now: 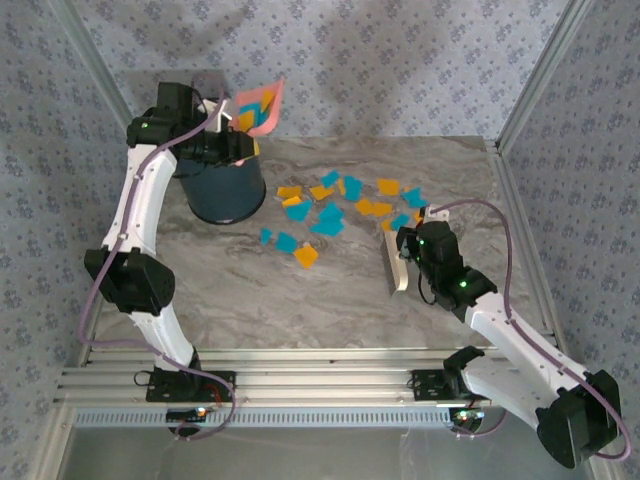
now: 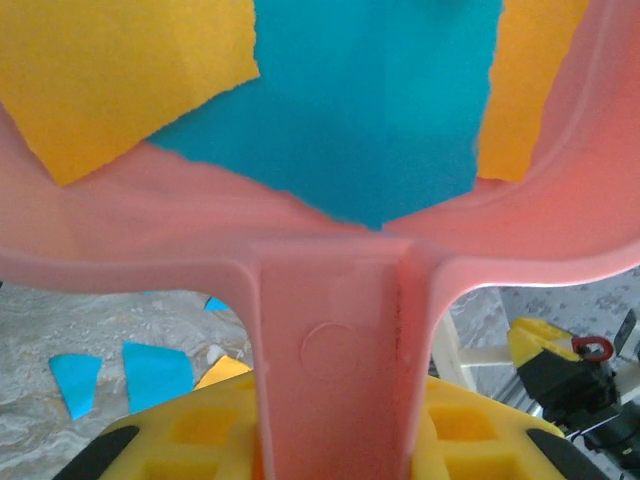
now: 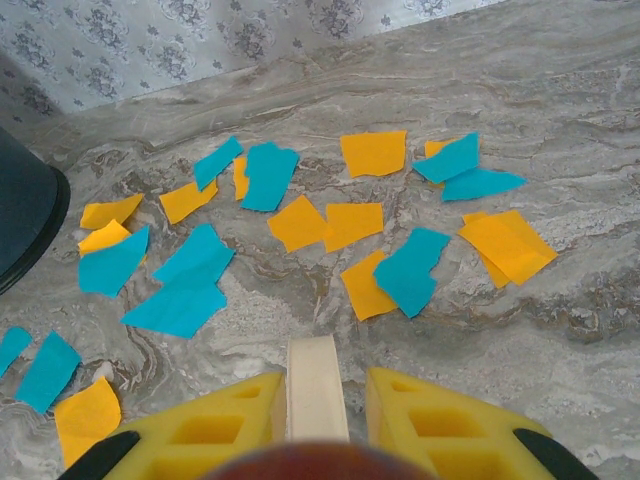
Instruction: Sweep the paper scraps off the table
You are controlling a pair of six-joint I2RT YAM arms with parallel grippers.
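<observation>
left end effector [image 2: 332,432] tight on pink dustpan [image 2: 565,200] — right end effector [image 3: 318,408] on cream handle [image 3: 316,380]

Overhead camera looks down; close wrist views share paper scraps [image 3: 300,222].

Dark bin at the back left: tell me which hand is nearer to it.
Left. The left hand holds the pink dustpan just above the bin; the right hand sits far across the table, beyond the paper scraps, gripping a cream tool.
</observation>
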